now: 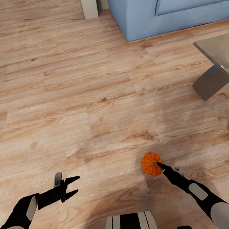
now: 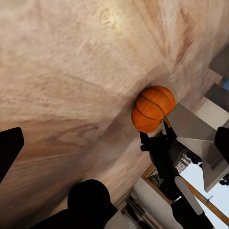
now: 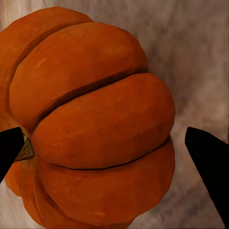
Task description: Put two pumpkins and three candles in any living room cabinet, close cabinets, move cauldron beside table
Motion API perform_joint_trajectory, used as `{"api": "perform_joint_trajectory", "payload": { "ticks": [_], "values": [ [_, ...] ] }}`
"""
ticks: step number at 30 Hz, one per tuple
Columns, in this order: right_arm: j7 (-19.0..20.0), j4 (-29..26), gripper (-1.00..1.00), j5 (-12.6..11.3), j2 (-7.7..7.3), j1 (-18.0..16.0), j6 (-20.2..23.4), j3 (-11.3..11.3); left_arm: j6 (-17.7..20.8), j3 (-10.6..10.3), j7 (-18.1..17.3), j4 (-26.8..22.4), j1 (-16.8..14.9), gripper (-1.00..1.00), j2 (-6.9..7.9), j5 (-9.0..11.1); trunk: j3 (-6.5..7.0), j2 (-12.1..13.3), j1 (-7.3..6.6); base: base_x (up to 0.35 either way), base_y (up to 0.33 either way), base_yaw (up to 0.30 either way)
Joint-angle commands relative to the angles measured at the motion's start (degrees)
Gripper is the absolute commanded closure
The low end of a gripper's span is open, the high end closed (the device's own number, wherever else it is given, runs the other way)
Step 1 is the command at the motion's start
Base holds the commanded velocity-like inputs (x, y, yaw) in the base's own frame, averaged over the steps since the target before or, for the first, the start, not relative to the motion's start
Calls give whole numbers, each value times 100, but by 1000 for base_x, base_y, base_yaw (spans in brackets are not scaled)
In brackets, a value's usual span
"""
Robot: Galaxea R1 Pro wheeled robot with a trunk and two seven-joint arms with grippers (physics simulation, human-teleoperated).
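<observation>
- At one pumpkin [image 1: 151, 164], the right gripper [image 1: 161, 167] is spread at its stem.
- The left gripper [image 1: 74, 185] is spread, empty.
- Carriage to a cabinet is judged next.

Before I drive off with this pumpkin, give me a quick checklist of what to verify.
1. Pumpkin at the right gripper: ok.
2. Grip firm: cannot tell; in the right wrist view one fingertip touches it, the other stands apart.
3. Pumpkin off the floor: cannot tell.
4. Left gripper open and holding nothing: ok.
5. Table apart from both arms: ok.
6. Cabinet in sight: not ok.
</observation>
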Motion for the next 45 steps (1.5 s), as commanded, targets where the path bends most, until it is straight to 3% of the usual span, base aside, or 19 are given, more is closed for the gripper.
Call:
{"api": "perform_joint_trajectory", "payload": {
  "ticks": [1,33,45],
  "values": [
    [-34,14,100,69,2,0,-7,31,-1,-2,0,1,-1,-100,1,-1,0,0,1,0,4,0],
    [-36,14,100,78,2,3,-2,39,-1,-2,0,1,-1,-100,3,-1,0,0,1,13,8,0],
    [-36,11,100,80,2,1,-4,39,-4,-5,6,1,-1,-100,-5,-8,265,16,-30,0,0,0]
  ]
}}
